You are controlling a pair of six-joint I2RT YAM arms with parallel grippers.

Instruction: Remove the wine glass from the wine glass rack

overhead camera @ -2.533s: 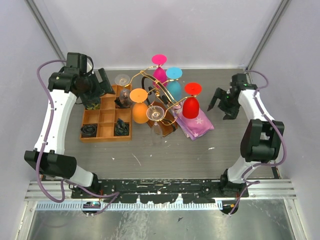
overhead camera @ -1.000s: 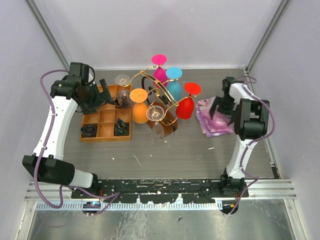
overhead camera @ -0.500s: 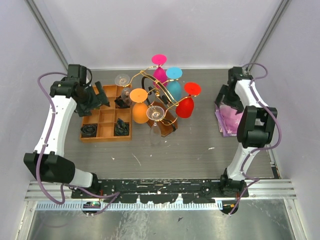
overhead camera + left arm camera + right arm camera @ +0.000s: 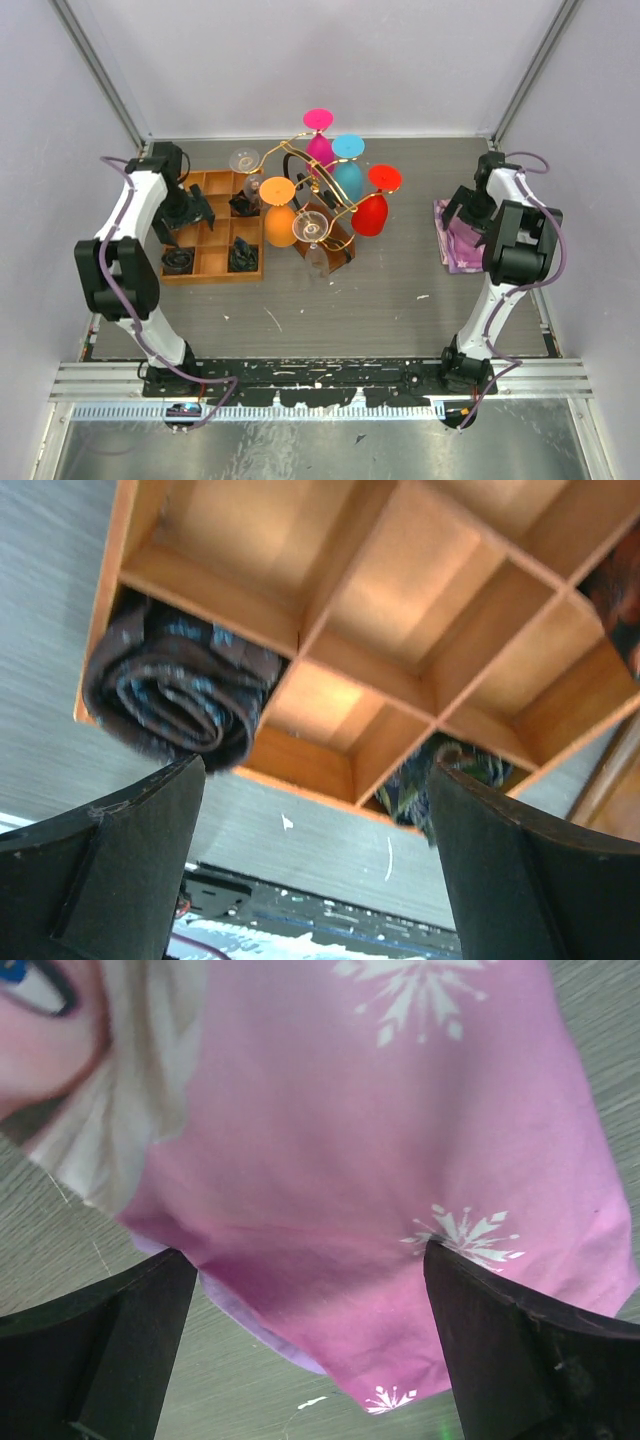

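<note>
Grippers released, jaws spread wide, holding nothing.
Left gripper (image 4: pixel 315 780) over the wooden tray (image 4: pixel 370 670); right gripper (image 4: pixel 310 1260) over the pink cloth (image 4: pixel 380 1130), seemingly clear of it; wine glass rack (image 4: pixel 320 200) between.

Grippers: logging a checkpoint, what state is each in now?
Left gripper: open, empty, above the compartmented wooden tray.
Right gripper: open, empty, above the pink snowflake-print bag.

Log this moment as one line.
left end effector: open, over wooden tray | right end effector: open, over pink cloth | wine glass rack: wine glasses hanging, none held
</note>
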